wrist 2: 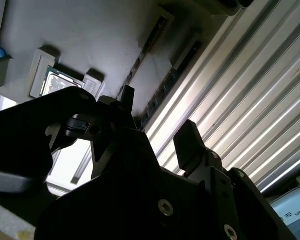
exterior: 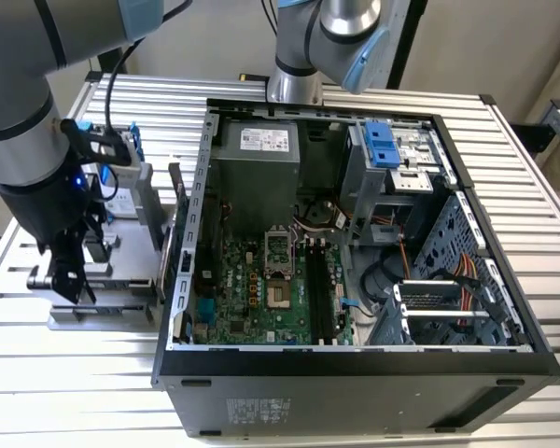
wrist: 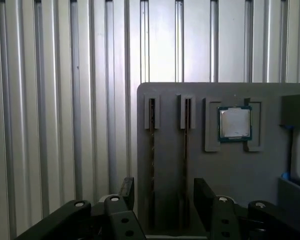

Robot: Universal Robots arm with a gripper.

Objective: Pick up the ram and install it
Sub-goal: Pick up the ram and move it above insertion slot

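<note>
Two ram sticks stand on edge in parallel slots of a grey holder tray (wrist: 230,170). The ram (wrist: 151,150) nearest the tray's edge and its neighbour (wrist: 186,150) run side by side in the first wrist view. In the second wrist view the ram (wrist 2: 165,87) shows as a dark strip. My gripper (wrist: 165,192) (wrist 2: 157,122) hovers open above the tray, and both sticks appear between its black fingers (wrist: 204,192). In the exterior view the gripper (exterior: 70,275) hangs over the tray (exterior: 103,317) at the exterior view's left, beside the computer case.
A square silver processor chip (wrist: 235,123) (wrist 2: 60,82) sits in a pocket of the tray. A drive in a blue bracket (exterior: 121,177) stands at the tray's far side. The open computer case (exterior: 355,364) shows its motherboard and black memory slots (exterior: 319,289). Everything rests on a ribbed metal table (exterior: 75,392).
</note>
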